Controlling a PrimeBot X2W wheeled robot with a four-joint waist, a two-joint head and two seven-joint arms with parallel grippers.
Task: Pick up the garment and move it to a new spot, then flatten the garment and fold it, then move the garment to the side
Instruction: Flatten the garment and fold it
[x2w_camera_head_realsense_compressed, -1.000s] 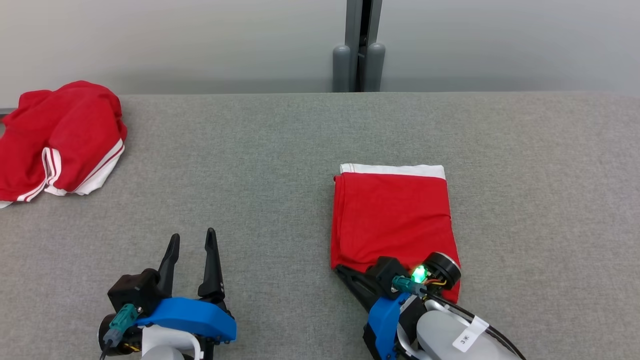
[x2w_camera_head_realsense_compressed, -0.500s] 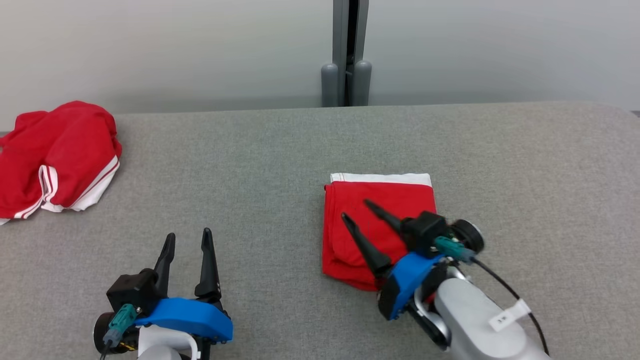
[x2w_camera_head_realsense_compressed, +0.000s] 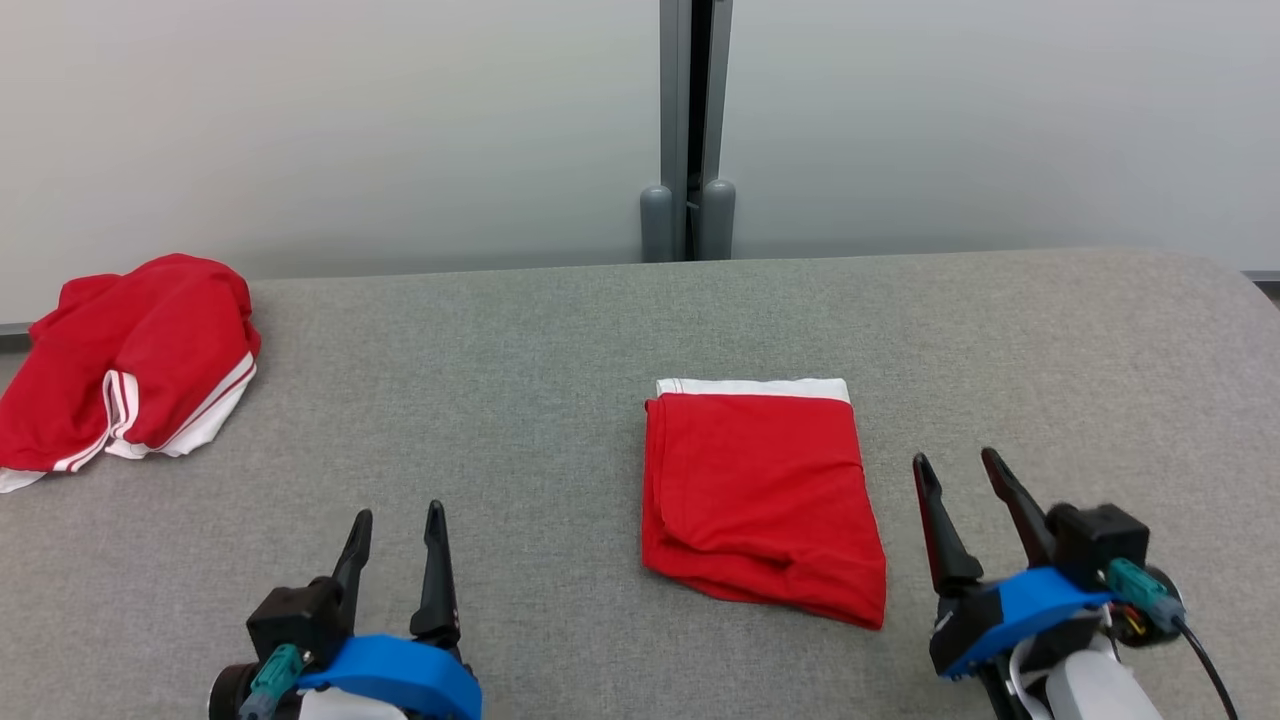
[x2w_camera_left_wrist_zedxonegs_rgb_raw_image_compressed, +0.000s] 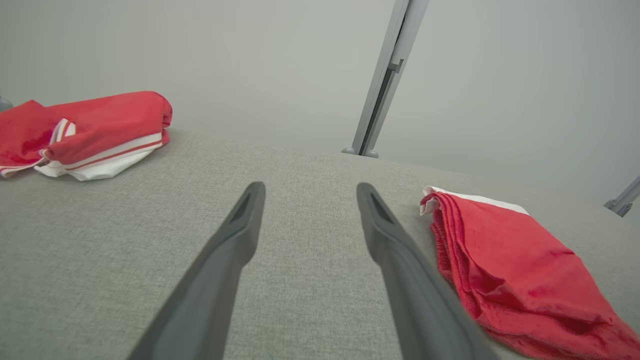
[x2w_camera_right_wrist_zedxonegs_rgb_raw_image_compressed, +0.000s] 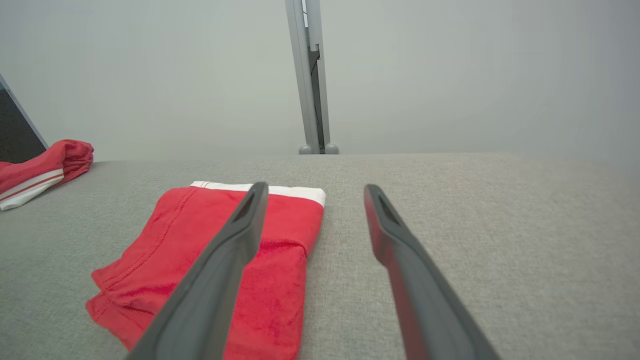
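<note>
Crumpled red cloth (x2w_camera_head_realsense_compressed: 130, 350) (white stripes) far left, grey table (x2w_camera_head_realsense_compressed: 500, 400), upright post (x2w_camera_head_realsense_compressed: 686, 120), pale wall (x2w_camera_head_realsense_compressed: 300, 120)

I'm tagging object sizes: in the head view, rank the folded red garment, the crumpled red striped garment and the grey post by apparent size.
1. Folded red cloth garment and crumpled red white-striped garment: about alike; the crumpled one lies farther, so unranked.
2. Grey metal upright post: smallest.

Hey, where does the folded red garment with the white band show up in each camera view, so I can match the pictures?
Head view: the folded garment lies just right of centre.
Left wrist view: folded garment at the lower right.
Right wrist view: folded garment at the lower left of centre.
Shared landmark: the grey post at the wall behind it.
</note>
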